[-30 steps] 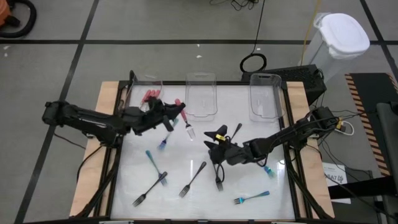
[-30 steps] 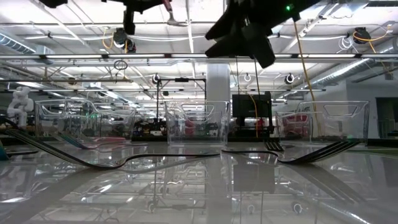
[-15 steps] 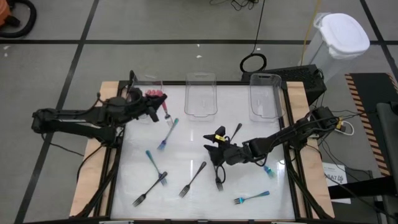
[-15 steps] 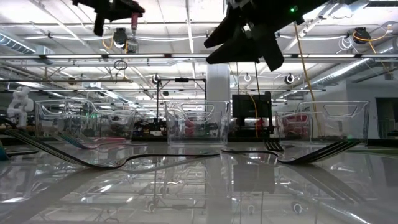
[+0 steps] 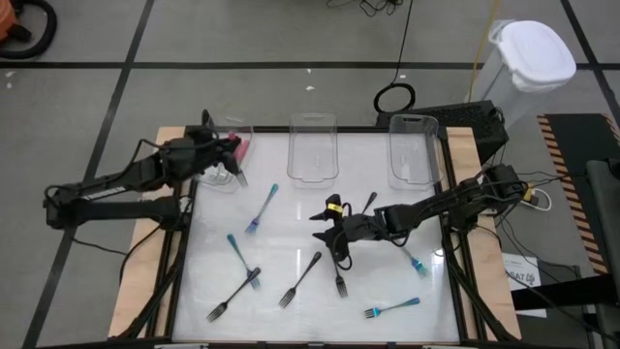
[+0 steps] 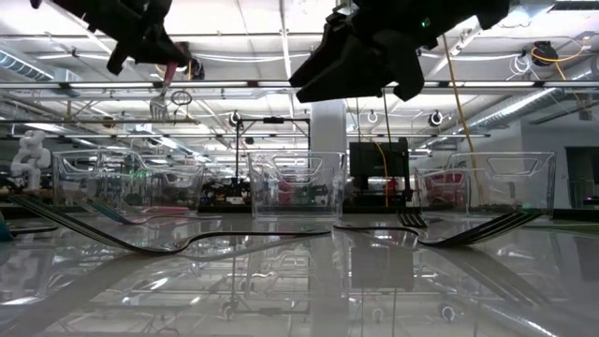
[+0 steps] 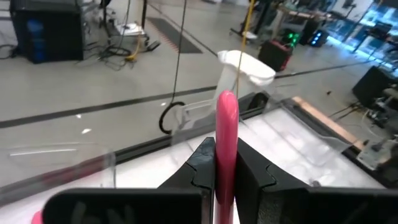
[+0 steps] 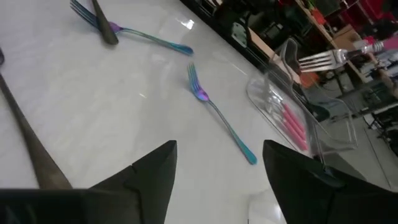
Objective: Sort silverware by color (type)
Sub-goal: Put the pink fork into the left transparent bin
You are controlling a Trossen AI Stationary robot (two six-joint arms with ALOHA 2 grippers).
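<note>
1. The left gripper [image 5: 230,155] hangs over the left tray [image 5: 225,181] at the far left of the table [image 5: 291,252]. Its fingers are closed on a pink fork [image 7: 225,143], whose handle stands up between them in the left wrist view.
2. In the right wrist view that fork's tines [image 8: 323,59] point out level above the tray, where more pink forks [image 8: 292,124] already lie.
3. The right gripper [image 5: 334,228] is well above the middle of the table with its fingers [image 8: 146,171] spread wide and nothing between them. A black fork [image 8: 28,146] lies on the table below it.
4. The middle tray [image 5: 313,160] and the right tray [image 5: 411,160] stand along the far edge.
5. Loose forks are scattered on the table: a teal one [image 5: 262,207] near the left tray, another teal one [image 5: 237,249] nearer the front, and a third [image 5: 392,308] at the front right.
6. Two black forks [image 5: 300,279] lie near the front middle, one more [image 5: 232,296] at front left.
</note>
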